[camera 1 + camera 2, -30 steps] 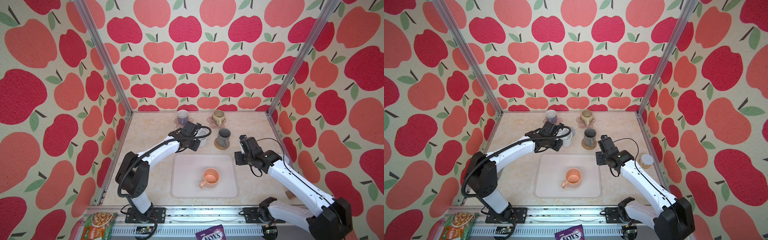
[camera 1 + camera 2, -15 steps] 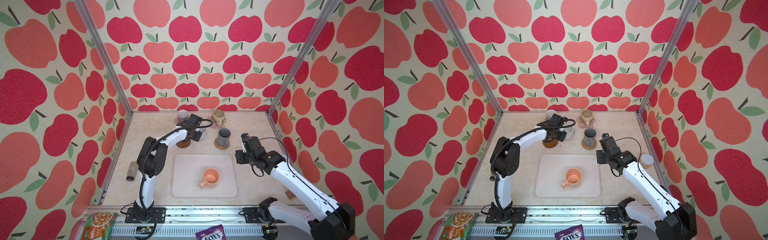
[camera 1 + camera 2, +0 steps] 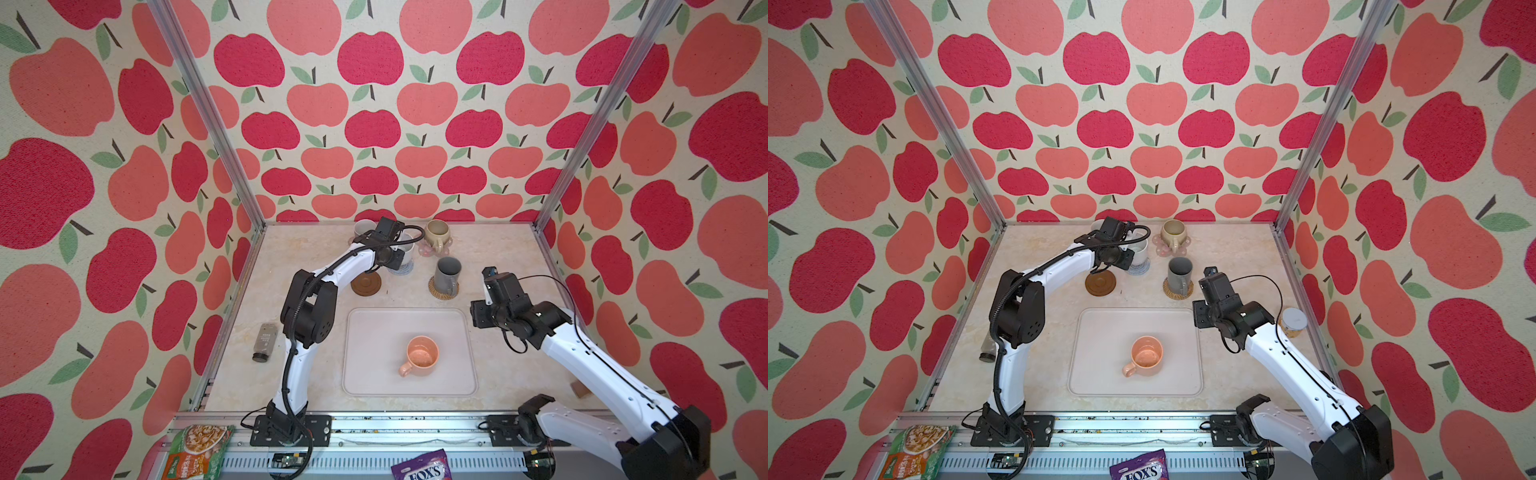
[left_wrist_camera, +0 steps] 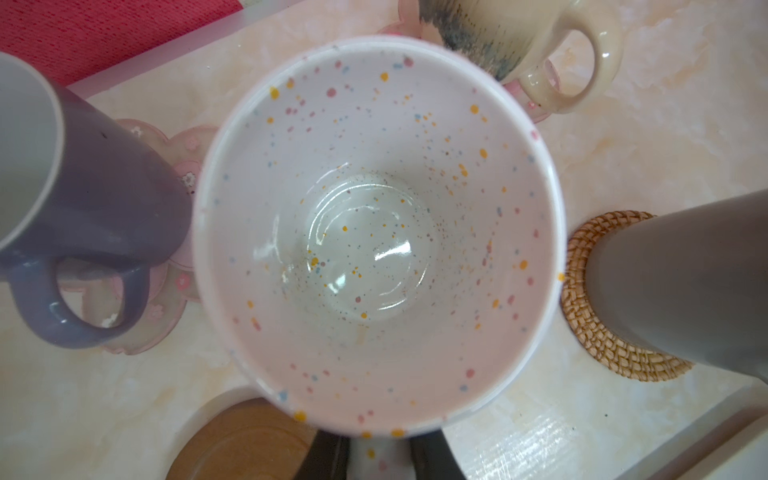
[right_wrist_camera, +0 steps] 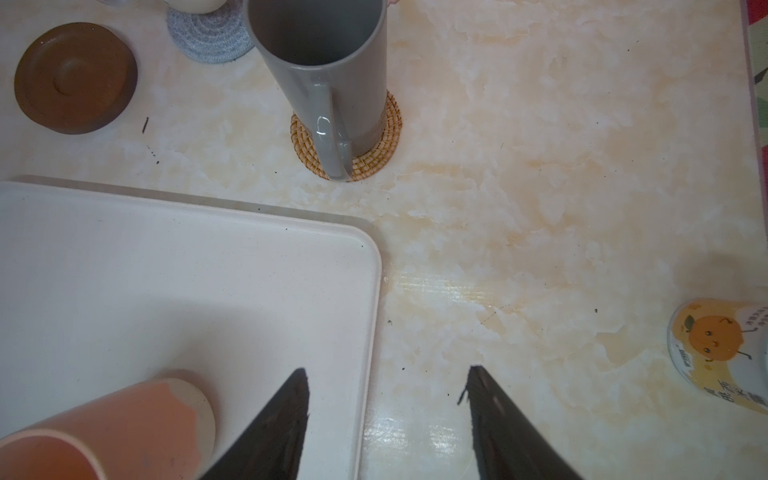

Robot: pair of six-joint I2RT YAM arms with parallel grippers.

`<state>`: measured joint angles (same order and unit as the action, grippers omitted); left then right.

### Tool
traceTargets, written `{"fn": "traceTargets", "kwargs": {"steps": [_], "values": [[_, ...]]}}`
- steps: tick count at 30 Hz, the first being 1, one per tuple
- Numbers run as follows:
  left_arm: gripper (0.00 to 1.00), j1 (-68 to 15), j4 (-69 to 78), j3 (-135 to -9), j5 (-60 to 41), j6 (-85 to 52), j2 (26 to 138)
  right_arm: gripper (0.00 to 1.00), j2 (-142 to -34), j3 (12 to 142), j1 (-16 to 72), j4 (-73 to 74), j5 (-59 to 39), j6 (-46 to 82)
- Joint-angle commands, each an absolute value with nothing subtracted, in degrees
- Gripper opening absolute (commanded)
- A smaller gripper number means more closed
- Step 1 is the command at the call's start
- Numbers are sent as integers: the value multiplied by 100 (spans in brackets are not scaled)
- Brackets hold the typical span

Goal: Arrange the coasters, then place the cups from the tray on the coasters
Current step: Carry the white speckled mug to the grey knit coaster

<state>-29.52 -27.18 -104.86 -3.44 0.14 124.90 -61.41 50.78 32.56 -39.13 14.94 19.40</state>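
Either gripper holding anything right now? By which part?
The left gripper is shut on the white speckled ceramic mug, pinching its handle. The right gripper is open and empty, over the edge of the pale rounded-rectangle tray.

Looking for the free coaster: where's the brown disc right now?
In both top views the brown disc lies bare left of centre, just beyond the tray's far edge, beside the blue-grey coaster.

- white cup (image 4: 374, 232): pale inside, speckled with orange, pink and blue dots
- lavender cup (image 4: 104, 199) on a translucent pink flower coaster (image 4: 166, 299)
- grey cup (image 5: 324, 62) on a golden woven rattan coaster (image 5: 376, 156)
- brown disc coaster (image 5: 75, 77); blue-grey crocheted coaster (image 5: 212, 37)
- peach-orange cup (image 3: 422, 355) on the off-white tray (image 3: 374, 332)
- cream marbled table (image 5: 540, 187); walls (image 3: 374, 124) patterned with red and coral apples
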Motion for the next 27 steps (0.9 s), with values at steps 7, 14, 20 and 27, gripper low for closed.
{"fn": "traceTargets", "kwargs": {"steps": [7,14,20,27], "values": [[0,-2892,-2498,-10865,-452,11,12668,64,-6200,5273,3226,-4009,1435,1917],[0,-2931,-2401,-10593,-565,-35,12540,64,-6275,5286,3234,-4004,1424,1941],[0,-2953,-2181,-10342,-379,-114,12206,63,-6225,5253,3237,-3973,1384,1986],[0,-3081,-2155,-10258,-365,-132,11921,64,-6102,5175,3243,-3926,1377,2039]]}}
